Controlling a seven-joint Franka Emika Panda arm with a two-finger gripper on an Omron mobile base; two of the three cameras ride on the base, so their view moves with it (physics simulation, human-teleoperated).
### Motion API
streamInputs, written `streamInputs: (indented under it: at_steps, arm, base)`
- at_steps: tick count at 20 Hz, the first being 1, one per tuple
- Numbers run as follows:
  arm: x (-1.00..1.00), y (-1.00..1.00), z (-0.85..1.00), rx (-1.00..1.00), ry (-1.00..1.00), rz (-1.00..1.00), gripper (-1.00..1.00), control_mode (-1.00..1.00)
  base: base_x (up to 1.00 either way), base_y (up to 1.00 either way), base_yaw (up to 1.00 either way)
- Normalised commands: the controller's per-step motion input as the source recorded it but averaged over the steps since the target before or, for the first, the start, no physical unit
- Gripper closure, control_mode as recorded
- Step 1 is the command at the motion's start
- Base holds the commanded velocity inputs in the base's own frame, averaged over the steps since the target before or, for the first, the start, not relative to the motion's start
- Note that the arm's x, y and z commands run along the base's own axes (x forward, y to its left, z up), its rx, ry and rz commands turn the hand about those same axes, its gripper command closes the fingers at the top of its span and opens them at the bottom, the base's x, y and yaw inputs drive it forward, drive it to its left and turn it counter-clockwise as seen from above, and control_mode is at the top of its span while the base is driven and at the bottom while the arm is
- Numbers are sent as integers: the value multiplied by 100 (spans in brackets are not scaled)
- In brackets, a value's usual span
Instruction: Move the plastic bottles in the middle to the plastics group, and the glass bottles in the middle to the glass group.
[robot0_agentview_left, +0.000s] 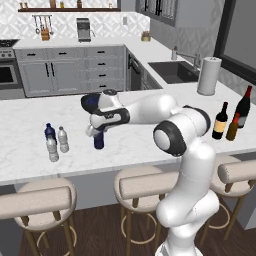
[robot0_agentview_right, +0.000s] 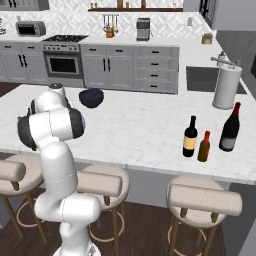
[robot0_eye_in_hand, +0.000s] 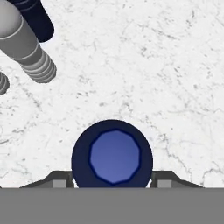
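- Your end effector (robot0_agentview_left: 96, 131) sits low over the white marble desk (robot0_agentview_left: 30, 160), left of centre in the left base view, and it is clenched on the dark blue plastic bottle (robot0_agentview_left: 99, 140).
- From the hand view you look straight down on that bottle's blue cap (robot0_eye_in_hand: 114, 156), with a dark finger tip (robot0_eye_in_hand: 59, 179) pressed to each side of the body.
- In the left base view the dark blue plastic bottle stands upright below the hand; you cannot tell whether its base touches the desk or hangs just above it.
- The plastics group (robot0_agentview_left: 55, 142) stands to the left of the held bottle, near but apart: one dark blue bottle at the back and two clear-greyish ones in front, all upright.
- Two of that group show at the top left of the hand view, a clear-greyish bottle (robot0_eye_in_hand: 24, 46) and a dark blue one (robot0_eye_in_hand: 37, 22) beside it.
- Far to the right you have the tall dark wine bottle (robot0_agentview_right: 190, 137) with its black neck and tan label, upright, just beside the amber bottle (robot0_agentview_right: 203, 147).
- The red-necked wine bottle (robot0_agentview_right: 230, 128) stands a little farther right, near the paper towel roll (robot0_agentview_right: 223, 87).
- A dark bowl (robot0_agentview_right: 91, 97) rests on the desk behind the arm.
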Motion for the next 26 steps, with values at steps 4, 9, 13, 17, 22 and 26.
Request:
streamInputs:
  at_steps: [4, 9, 13, 17, 22, 26]
  arm:
    - [-33, 28, 2, 0, -7, 20, 100, -100]
    - [0, 35, 0, 0, -6, 13, 100, -100]
    - [16, 48, 0, 0, -2, 9, 100, -100]
    - [23, 45, 0, 0, 0, 15, 100, -100]
    - [22, 12, 0, 0, 0, 18, 100, -100]
    - [28, 0, 0, 0, 0, 12, 100, -100]
  base:
    - [0, 0, 0]
    - [0, 0, 0]
    - [0, 0, 0]
    - [0, 0, 0]
    - [0, 0, 0]
    - [0, 0, 0]
